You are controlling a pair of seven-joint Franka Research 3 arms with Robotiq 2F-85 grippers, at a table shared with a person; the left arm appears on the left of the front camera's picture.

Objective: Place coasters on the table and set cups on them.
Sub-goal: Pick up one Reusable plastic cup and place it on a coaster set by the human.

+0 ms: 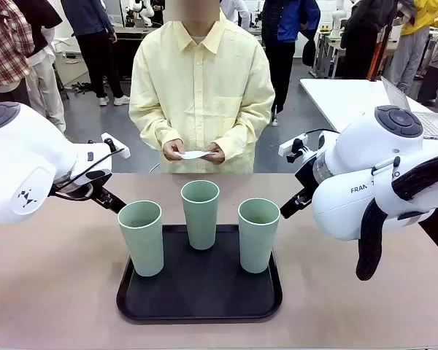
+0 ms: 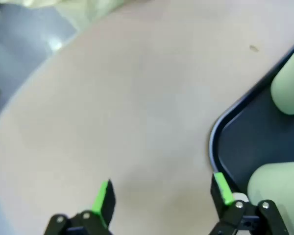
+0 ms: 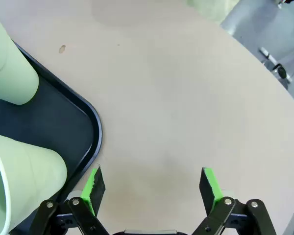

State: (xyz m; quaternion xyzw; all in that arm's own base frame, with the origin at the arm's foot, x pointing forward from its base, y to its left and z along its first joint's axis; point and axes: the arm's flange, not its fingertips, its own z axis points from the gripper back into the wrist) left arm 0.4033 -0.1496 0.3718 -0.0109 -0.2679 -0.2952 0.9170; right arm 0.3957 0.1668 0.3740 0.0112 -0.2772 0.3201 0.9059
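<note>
Beige counter [image 1: 51,292], rounded corners, busy lab floor behind. A black tray [image 1: 204,292] sits mid-counter with all three cups [image 1: 200,214] upright on it: one at the back centre, one at each front side.

Coasters [image 1: 195,154] – not yet down. The person across the counter holds something thin and white between both hands [image 1: 174,149] at waist height, above the far edge.

Left end effector [image 2: 162,192]: jaws wide apart, nothing between them, bare counter below. One pad is just beside the tray's rim and the nearest cup. Right end effector [image 3: 152,182]: also wide apart and empty, over bare counter just outside the tray's other side.

Step in hand, as I read it: the coasters go down first and the arms wait.
- Hold both arms off until each doily lies flat and the hands are clear.
- Take a cup around mid-wall. It tapers toward the base, so a low grip would probably slip.
- Lift straight up to clear the tray rim before moving sideways.
- Set the base centred on the coaster – the margin looks slim, and a dragged cup would likely push the doily along.
- Take the side cups first, each with the arm next to it. The back cup stands between them and is harder to reach.

Hard to make out:
- I cannot count the coasters in the hands. They look like one pale slip.
- From the front, each end effector's black fingers show beyond its own arm, but not the gap between them.
- The left wrist view is soft and blurred. Both wrist views cut the cups off at the frame edge.
</note>
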